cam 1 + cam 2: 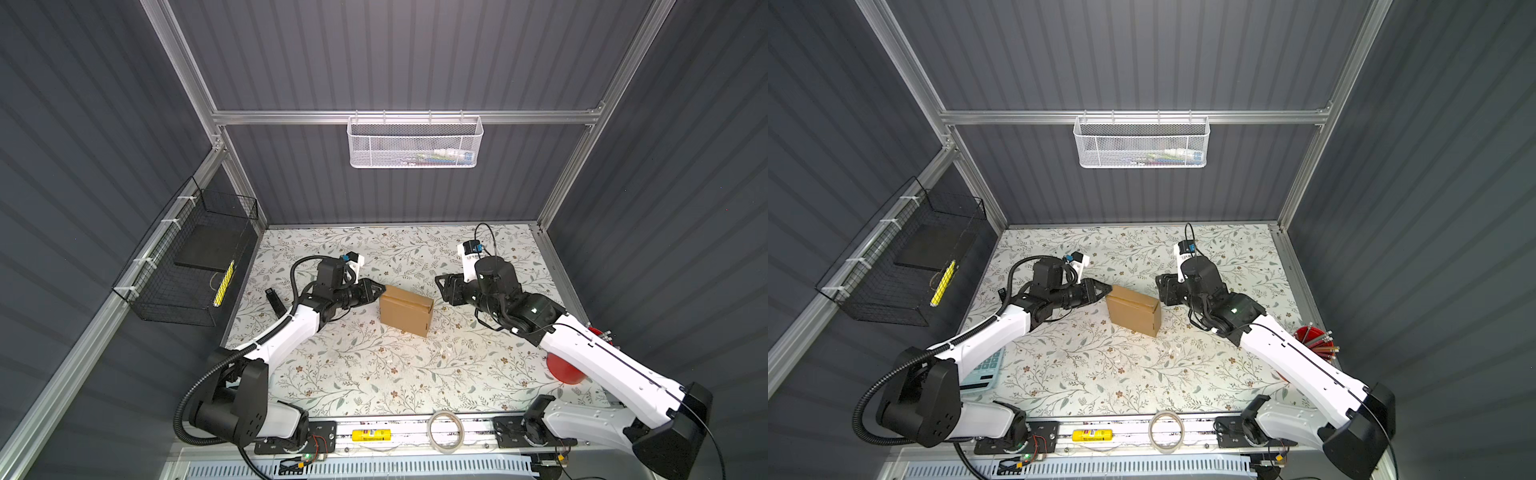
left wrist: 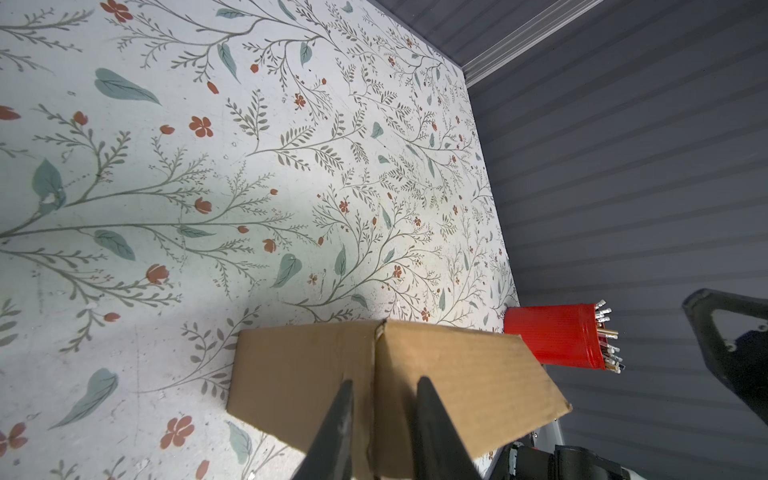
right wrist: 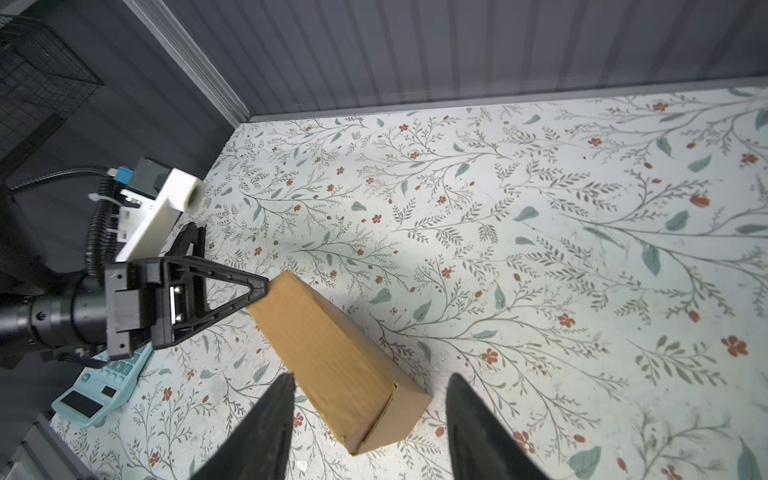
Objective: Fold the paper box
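Box (image 1: 405, 311) stands closed near the middle of the table (image 1: 374, 374), resting on a long side. Left gripper (image 1: 381, 288) is at the box's far left corner, jaws narrowly parted astride the corner edge; whether they pinch it cannot be told. Right gripper (image 1: 439, 286) is moving, still above and short of the right end, jaws half spread, holding nothing.
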`<state>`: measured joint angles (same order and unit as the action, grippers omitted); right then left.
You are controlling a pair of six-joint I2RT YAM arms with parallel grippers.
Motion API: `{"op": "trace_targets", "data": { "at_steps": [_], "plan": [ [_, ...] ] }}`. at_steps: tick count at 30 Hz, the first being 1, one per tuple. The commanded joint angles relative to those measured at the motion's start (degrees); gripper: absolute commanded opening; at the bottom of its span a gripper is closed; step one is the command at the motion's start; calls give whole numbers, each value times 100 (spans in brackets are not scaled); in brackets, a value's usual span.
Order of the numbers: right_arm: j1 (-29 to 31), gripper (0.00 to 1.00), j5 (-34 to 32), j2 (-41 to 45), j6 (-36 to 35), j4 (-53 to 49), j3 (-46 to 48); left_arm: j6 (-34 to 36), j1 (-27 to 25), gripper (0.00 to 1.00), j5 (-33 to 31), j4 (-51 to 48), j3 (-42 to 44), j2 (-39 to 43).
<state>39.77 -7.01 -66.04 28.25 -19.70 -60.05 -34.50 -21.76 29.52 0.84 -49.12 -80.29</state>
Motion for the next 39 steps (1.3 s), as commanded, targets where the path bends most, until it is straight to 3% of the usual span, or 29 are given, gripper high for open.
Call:
{"op": "trace_targets", "data": {
  "at_steps": [1, 15, 39],
  "plan": [
    [-78, 57, 65, 32, 787, -142, 158, 221, 31, 27, -18, -532, -51, -189],
    [-92, 50, 750, -65, 2148, 829, 1044, 310, 31, 27, 19, -550, -89, -263],
    [-92, 47, 1091, -488, 2253, 1186, 1220, 259, 31, 27, 64, -445, -31, -321]
  ]
}}
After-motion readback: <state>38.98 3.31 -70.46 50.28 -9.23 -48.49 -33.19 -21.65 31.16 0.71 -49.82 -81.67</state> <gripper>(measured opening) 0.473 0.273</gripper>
